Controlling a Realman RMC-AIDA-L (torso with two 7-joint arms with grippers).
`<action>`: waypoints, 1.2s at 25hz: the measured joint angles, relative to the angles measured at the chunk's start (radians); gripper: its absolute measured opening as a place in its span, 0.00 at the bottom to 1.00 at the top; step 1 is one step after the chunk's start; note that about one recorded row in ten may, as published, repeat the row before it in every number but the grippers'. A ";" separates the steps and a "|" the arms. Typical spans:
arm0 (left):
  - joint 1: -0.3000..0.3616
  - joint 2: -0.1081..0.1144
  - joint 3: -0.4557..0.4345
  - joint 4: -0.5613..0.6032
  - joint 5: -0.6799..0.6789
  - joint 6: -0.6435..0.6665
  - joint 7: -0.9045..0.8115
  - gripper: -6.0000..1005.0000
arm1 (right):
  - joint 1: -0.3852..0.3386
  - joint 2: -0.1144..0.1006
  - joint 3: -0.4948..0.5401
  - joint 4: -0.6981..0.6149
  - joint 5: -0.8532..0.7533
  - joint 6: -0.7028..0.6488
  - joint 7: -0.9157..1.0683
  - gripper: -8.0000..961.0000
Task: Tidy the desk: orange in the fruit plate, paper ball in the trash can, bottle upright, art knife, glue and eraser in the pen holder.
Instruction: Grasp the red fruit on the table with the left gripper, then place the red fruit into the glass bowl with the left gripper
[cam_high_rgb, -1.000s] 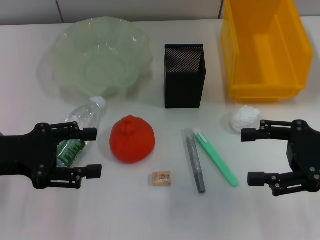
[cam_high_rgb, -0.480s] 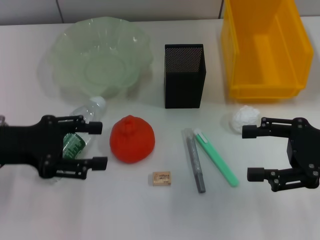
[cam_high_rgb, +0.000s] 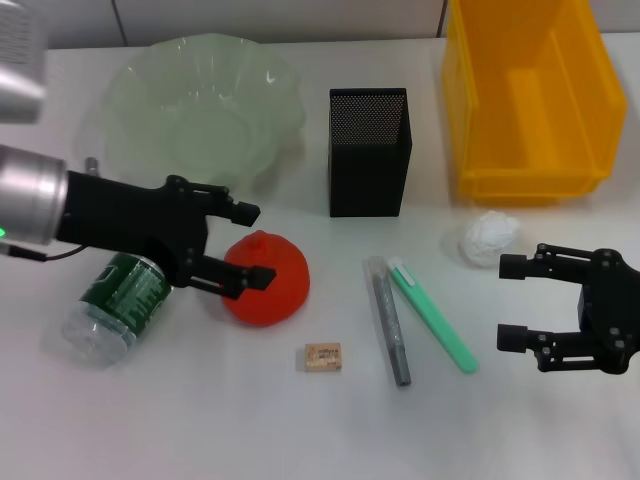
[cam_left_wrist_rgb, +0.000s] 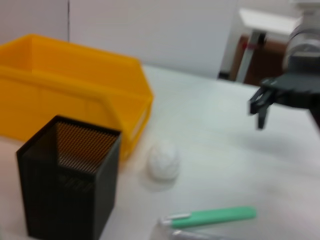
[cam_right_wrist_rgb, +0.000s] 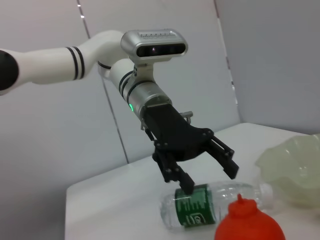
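Note:
The orange (cam_high_rgb: 278, 288) lies on the white desk, left of centre. My left gripper (cam_high_rgb: 250, 243) is open, its fingers straddling the orange's upper left side; the right wrist view shows it (cam_right_wrist_rgb: 210, 180) above the orange (cam_right_wrist_rgb: 247, 225) and bottle (cam_right_wrist_rgb: 210, 202). The clear bottle (cam_high_rgb: 115, 300) with a green label lies on its side beneath the left arm. Green art knife (cam_high_rgb: 432, 315), grey glue stick (cam_high_rgb: 388, 322) and eraser (cam_high_rgb: 323, 357) lie at front centre. The paper ball (cam_high_rgb: 485, 238) sits by the yellow bin. My right gripper (cam_high_rgb: 508, 300) is open and empty, near the knife.
A pale green fruit plate (cam_high_rgb: 135, 80) stands at the back left, a black mesh pen holder (cam_high_rgb: 368, 150) at back centre, a yellow bin (cam_high_rgb: 530, 175) at back right. The left wrist view shows the pen holder (cam_left_wrist_rgb: 70, 185), bin (cam_left_wrist_rgb: 75, 85) and paper ball (cam_left_wrist_rgb: 163, 160).
My left arm has swung forward and to the right, from over the bottle to the orange, uncovering the bottle's body. My right gripper has shifted slightly right and towards the back.

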 joint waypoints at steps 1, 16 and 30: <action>-0.002 0.000 0.026 0.000 0.000 -0.034 -0.003 0.71 | -0.002 0.000 0.000 0.004 0.000 0.005 -0.002 0.86; 0.010 0.001 0.237 -0.043 0.003 -0.282 -0.003 0.65 | -0.008 0.002 0.000 0.011 0.002 -0.023 -0.008 0.86; 0.046 0.004 0.224 -0.054 -0.176 -0.197 0.008 0.24 | -0.007 0.002 0.000 0.011 0.008 -0.029 -0.008 0.86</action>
